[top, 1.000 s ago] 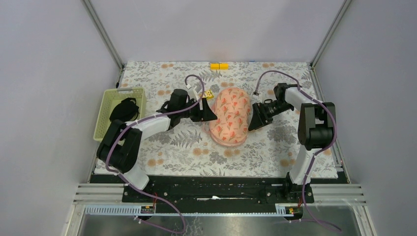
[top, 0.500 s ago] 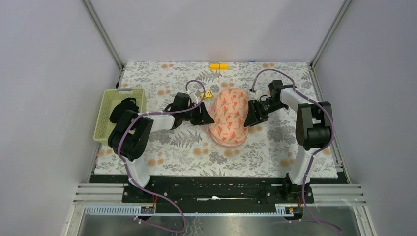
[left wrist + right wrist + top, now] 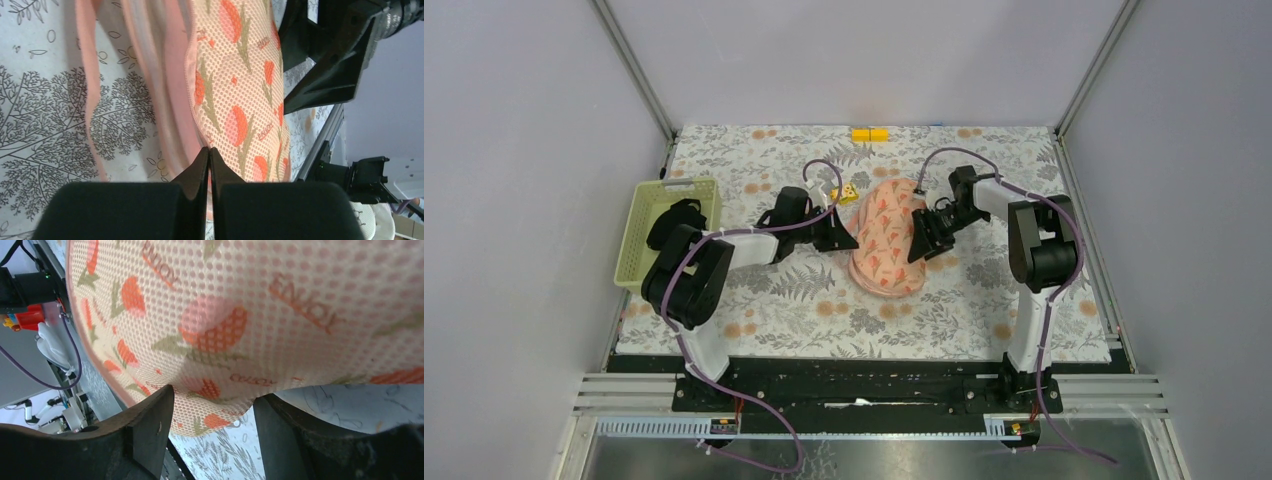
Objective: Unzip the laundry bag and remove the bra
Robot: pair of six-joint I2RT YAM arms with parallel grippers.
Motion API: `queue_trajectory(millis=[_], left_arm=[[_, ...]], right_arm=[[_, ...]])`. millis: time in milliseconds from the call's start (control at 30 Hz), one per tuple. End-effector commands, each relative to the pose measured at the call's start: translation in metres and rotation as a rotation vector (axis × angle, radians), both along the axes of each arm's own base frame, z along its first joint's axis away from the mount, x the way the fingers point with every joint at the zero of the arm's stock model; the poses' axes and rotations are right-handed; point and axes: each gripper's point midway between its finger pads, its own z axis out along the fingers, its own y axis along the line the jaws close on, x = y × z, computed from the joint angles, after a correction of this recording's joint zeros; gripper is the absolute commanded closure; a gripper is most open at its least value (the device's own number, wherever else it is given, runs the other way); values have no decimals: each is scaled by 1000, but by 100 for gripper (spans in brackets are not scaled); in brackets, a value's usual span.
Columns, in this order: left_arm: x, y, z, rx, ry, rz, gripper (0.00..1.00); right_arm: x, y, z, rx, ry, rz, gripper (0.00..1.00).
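The laundry bag (image 3: 886,238) lies mid-bench (image 3: 824,310) on a leaf-printed cloth, a salmon-pink bean-shaped pouch of dotted mesh with red-orange flower motifs and a pink piped rim. Its right side is raised off the cloth. The word "ENJOY" repeats across the mesh in small orange letters, some upside down. At the bag's left edge the left tool (image 3: 209,150) has its fingers pressed together against the rim. I cannot tell whether anything is pinched between them. At the bag's right edge the right tool (image 3: 214,397) stands with fingers apart, the bag's edge between them. Pale-pink folds (image 3: 150,60) show beside the printed mesh; lining or bra, I cannot tell. Left of the bag, a pale green basket (image 3: 641,240) holds a black garment (image 3: 674,222).
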Motion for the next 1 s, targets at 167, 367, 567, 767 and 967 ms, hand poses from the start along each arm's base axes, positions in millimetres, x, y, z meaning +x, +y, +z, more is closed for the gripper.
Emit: queue_trajectory(millis=[167,367,567,767,967], left_arm=[[-13,0,68,-53,-210,-108,100],[-11,-3,96,-80,-275,-123,100],[-6,-18,119,-54,-389,-183,100],[-16,-48,132,-5,-503,-287,100],[-32,-84,139,35,-590,-392,100]], right_arm=[[8,37,28,110,-50,62,33],[5,33,47,153,-44,76,14],[14,0,82,208,-59,-29,3],[21,-30,109,142,-94,-163,0],[30,-39,139,53,-134,-272,0]])
